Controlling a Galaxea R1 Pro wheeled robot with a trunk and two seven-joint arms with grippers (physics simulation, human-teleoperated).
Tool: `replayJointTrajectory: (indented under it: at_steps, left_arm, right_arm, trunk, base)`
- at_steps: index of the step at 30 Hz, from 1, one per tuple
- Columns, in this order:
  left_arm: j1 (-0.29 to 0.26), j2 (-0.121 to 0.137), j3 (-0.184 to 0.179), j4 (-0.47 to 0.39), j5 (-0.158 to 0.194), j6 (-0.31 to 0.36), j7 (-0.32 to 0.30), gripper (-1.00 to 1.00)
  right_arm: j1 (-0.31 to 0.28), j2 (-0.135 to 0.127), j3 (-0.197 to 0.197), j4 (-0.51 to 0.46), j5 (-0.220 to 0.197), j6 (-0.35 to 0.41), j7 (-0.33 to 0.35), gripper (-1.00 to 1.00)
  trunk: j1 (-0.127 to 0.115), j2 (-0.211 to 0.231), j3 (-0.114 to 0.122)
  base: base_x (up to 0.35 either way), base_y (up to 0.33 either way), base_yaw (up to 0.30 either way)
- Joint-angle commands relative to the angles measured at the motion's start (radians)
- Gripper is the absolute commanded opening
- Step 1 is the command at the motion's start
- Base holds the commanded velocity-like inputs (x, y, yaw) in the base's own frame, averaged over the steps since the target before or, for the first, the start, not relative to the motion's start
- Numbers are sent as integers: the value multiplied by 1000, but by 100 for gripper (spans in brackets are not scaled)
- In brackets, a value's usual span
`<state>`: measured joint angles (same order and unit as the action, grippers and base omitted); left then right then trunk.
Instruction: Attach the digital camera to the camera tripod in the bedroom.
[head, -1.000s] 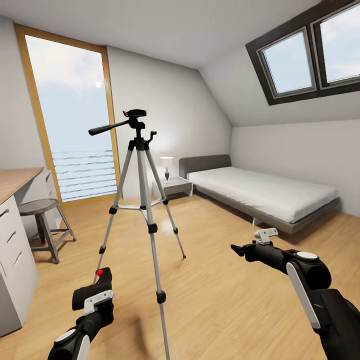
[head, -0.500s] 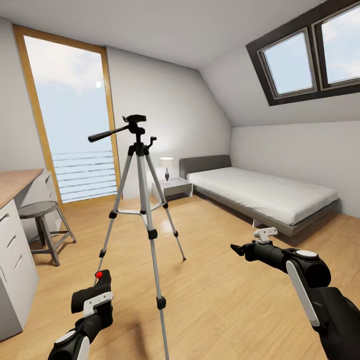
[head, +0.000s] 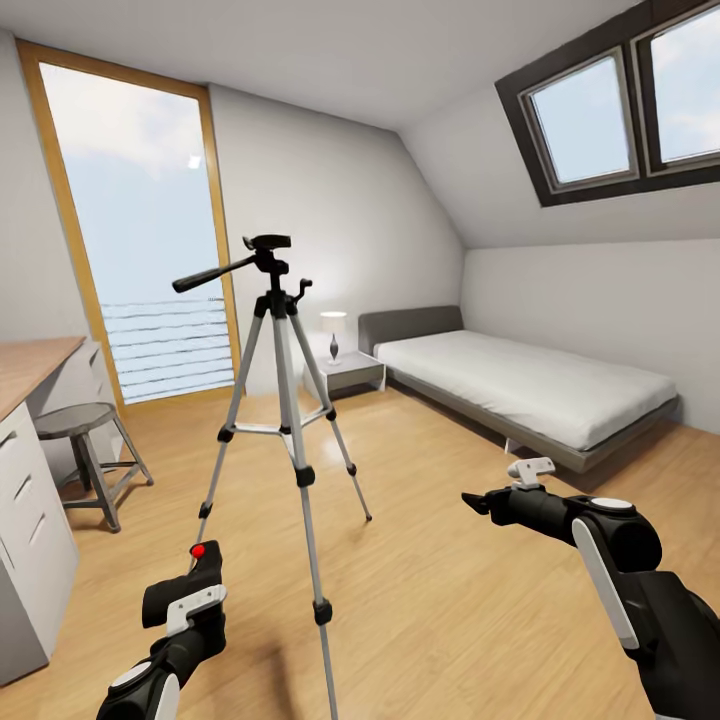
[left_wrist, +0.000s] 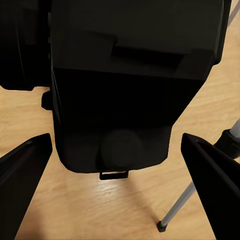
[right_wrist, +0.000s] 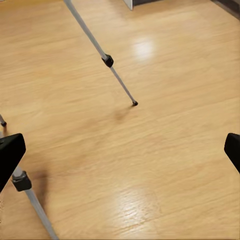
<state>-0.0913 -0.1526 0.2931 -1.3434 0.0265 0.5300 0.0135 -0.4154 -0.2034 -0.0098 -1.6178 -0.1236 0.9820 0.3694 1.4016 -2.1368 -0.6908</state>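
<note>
The camera tripod (head: 283, 372) stands upright on the wood floor in the middle of the head view, its black head and pan handle (head: 215, 272) at the top. My left gripper (head: 190, 602) sits low, just left of the tripod's near leg, and is shut on the digital camera (head: 183, 590), whose red button (head: 198, 550) faces up. The camera's black body (left_wrist: 130, 85) fills most of the left wrist view, between the fingers (left_wrist: 25, 175), with a tripod leg (left_wrist: 186, 200) beside it. My right gripper (head: 480, 500) hovers open to the tripod's right, above floor and tripod legs (right_wrist: 107, 60).
A grey bed (head: 530, 385) lies along the right wall, with a nightstand and lamp (head: 335, 340) at its head. A round grey stool (head: 78, 425) and a wood-topped desk with white drawers (head: 25, 520) stand at the left. The tall window (head: 150, 250) is behind the tripod.
The whole head view has shifted slightly, so the camera on the head has moved; the tripod sits a little lower in the picture. Both arms keep their poses.
</note>
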Motion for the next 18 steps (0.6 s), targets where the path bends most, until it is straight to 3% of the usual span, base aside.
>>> replayJointTrajectory:
  at_steps: [1, 18]
  left_arm:
    - [-1, -1, 1, -1, 3, 5, 2, -100]
    - [-1, -1, 5, 0, 0, 5, 5, -100]
  right_arm:
    - [-1, 0, -1, -1, -7, 7, -1, 100]
    - [-1, -1, -1, -1, -6, 15, -1, 100]
  trunk:
    - [-4, 7, 0]
    - [-69, 126, 28]
  base:
    - [0, 0, 0]
    - [0, 0, 0]
